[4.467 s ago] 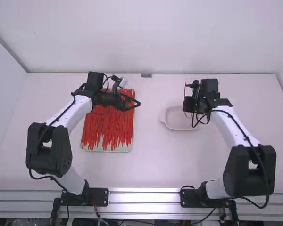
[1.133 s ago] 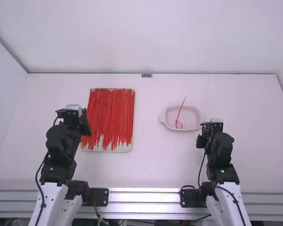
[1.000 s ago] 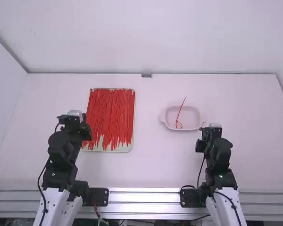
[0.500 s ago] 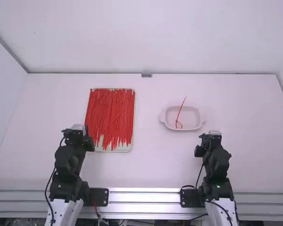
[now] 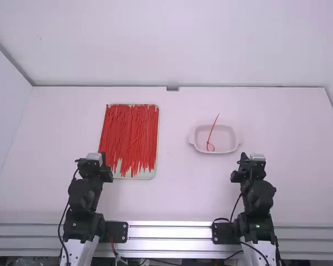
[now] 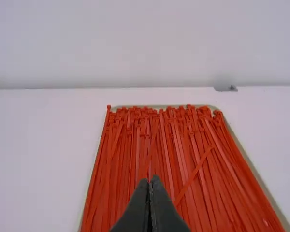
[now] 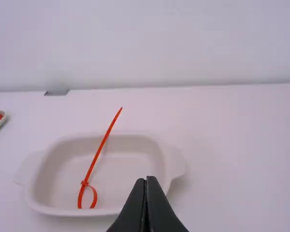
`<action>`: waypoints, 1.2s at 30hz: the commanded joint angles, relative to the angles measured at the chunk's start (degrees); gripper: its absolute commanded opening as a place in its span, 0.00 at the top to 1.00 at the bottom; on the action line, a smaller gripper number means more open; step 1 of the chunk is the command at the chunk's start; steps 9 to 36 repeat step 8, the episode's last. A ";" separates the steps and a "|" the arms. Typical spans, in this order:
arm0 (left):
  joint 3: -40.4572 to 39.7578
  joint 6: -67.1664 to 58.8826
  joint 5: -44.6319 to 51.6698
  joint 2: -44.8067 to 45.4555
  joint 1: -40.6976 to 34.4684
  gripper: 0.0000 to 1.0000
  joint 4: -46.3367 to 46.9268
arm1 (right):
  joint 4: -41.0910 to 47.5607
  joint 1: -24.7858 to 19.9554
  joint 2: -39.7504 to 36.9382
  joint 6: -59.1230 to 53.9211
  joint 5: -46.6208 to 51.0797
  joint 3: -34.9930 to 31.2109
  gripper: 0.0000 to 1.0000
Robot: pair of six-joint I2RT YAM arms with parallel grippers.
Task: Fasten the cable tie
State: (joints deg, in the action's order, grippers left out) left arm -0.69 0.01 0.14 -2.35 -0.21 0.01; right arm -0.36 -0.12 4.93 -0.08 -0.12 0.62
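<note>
1. Progress check: I'd call this one basically done. There's a red cable tie (image 7: 99,150) lying in the white dish (image 7: 176,159), and its tail is already threaded through the head, so there's a small closed loop at one end. I can't tell how tightly it's cinched.

2. What's left, as far as I can judge: nothing on that tie. If more are meant to be fastened, the pile of loose cable ties (image 6: 174,159) on the tray (image 5: 127,177) looks full and untouched.

3. My left gripper (image 6: 150,180) is pinched closed with nothing between the fingers. It sits low near its base, pointing at the near end of the tray.

4. My right gripper (image 7: 146,180) is the same – fingers together, holding nothing, parked near its base and facing the dish.

5. Which way the tie points: the looped head end sits on the dish floor, on the side nearest my arms. The straight tail runs away from me and leans a bit to my right.

6. So the long axis goes roughly near-to-far across the table (image 5: 277,122) – the tail slants up over the far rim and the tip pokes out past it.
</note>
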 commanded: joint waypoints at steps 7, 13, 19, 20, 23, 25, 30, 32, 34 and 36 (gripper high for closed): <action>0.69 -0.01 -0.14 2.35 0.21 1.00 -0.01 | 0.36 0.12 -4.87 0.08 0.12 -0.62 1.00; 0.69 -0.01 -0.14 2.35 0.21 1.00 -0.01 | 0.36 0.12 -4.93 0.08 0.12 -0.62 1.00; 0.69 -0.01 -0.14 2.35 0.21 1.00 -0.01 | 0.36 0.12 -4.93 0.08 0.12 -0.62 1.00; 0.69 -0.01 -0.14 2.35 0.21 1.00 -0.01 | 0.36 0.12 -4.93 0.08 0.12 -0.62 1.00; 0.69 -0.01 -0.14 2.35 0.21 1.00 -0.01 | 0.36 0.12 -4.93 0.08 0.12 -0.62 1.00; 0.69 -0.01 -0.14 2.35 0.21 1.00 -0.01 | 0.36 0.12 -4.93 0.08 0.12 -0.62 1.00; 0.69 -0.01 -0.14 2.35 0.21 1.00 -0.01 | 0.36 0.12 -4.93 0.08 0.12 -0.62 1.00; 0.69 -0.01 -0.14 2.35 0.21 1.00 -0.01 | 0.36 0.12 -4.93 0.08 0.12 -0.62 1.00; 0.69 -0.01 -0.14 2.35 0.21 1.00 -0.01 | 0.36 0.12 -4.93 0.08 0.12 -0.62 1.00; 0.69 -0.01 -0.14 2.35 0.21 1.00 -0.01 | 0.36 0.12 -4.93 0.08 0.12 -0.62 1.00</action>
